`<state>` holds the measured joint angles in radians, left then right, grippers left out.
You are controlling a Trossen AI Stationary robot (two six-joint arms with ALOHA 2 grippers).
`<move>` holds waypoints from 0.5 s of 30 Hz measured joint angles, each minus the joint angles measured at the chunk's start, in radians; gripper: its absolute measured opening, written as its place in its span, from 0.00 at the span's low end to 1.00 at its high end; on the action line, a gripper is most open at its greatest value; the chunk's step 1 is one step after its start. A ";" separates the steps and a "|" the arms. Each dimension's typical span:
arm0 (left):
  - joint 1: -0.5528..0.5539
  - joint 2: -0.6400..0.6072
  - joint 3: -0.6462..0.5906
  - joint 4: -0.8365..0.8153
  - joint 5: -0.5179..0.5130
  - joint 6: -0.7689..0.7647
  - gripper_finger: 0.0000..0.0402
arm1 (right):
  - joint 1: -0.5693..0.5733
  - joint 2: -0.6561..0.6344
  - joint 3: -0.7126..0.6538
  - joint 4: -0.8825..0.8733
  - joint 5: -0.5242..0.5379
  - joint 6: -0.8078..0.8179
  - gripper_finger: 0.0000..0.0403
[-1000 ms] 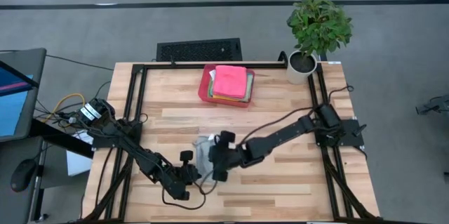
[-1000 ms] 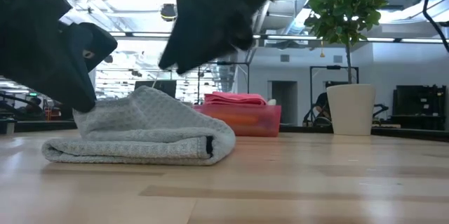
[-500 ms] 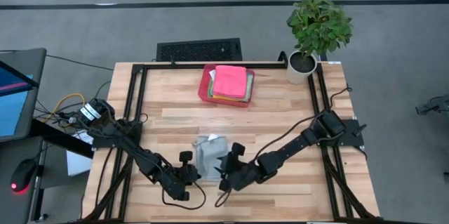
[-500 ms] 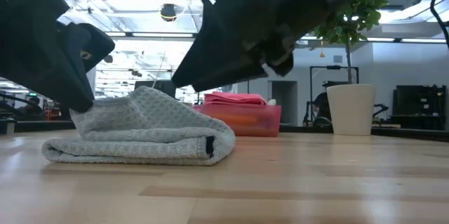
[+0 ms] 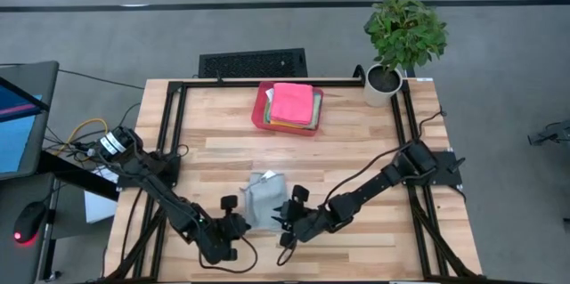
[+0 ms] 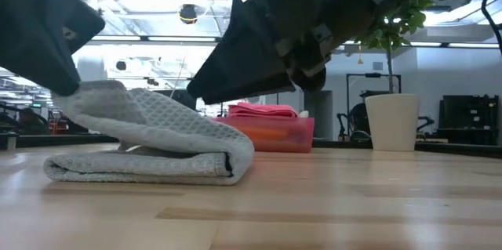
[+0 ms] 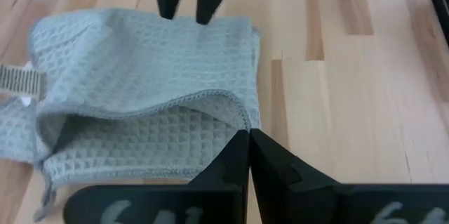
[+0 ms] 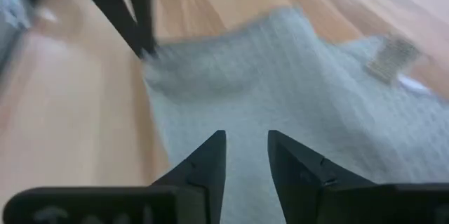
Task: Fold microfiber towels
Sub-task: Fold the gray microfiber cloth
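A grey microfiber towel (image 5: pixel 265 197) lies folded on the table's near middle; its folded end (image 6: pixel 235 160) points right. My left gripper (image 7: pixel 247 138) is shut on its near left corner, at the towel's left in the low view (image 6: pixel 69 85). My right gripper (image 8: pixel 245 147) stands open just above the towel's near right part (image 5: pixel 283 216), fingers slanting down toward the left. More towels, a pink one (image 5: pixel 292 101) on top, lie in the red tray (image 5: pixel 260 110) at the far middle. My left gripper pinches the corner of the towel's top layer (image 7: pixel 237 120) between its two fingertips, slanting down from the near left. That layer is raised off the layers below (image 6: pixel 118 105) and gapes open; the rest lies on the table. My right gripper: I cannot tell whether its fingertips touch the towel.
A potted plant (image 5: pixel 405 30) stands at the far right corner. Black frame rails (image 5: pixel 174 133) run along the table's left, right and far sides. Bare wood (image 5: pixel 374 248) lies near right of the towel.
My right gripper has come down and toward the near edge, from over the towel's middle to its near right part. My left gripper has risen a little and drawn toward the left, lifting the towel's top layer at that corner while the lower layers stayed put.
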<state>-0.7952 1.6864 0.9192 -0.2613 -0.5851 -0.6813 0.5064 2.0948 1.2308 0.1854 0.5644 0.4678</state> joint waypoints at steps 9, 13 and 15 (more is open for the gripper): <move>-0.020 0.000 0.000 -0.017 -0.028 -0.040 0.00 | 0.015 0.081 -0.002 0.116 -0.020 0.002 0.31; -0.024 0.000 0.000 -0.018 -0.015 -0.041 0.00 | 0.015 0.088 -0.001 0.114 -0.019 0.003 0.31; -0.025 0.000 0.000 -0.021 -0.011 -0.038 0.00 | 0.011 0.088 0.000 0.109 -0.019 -0.002 0.31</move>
<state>-0.8203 1.6863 0.9188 -0.2824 -0.5966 -0.7189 0.5171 2.1826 1.2304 0.2949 0.5453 0.4657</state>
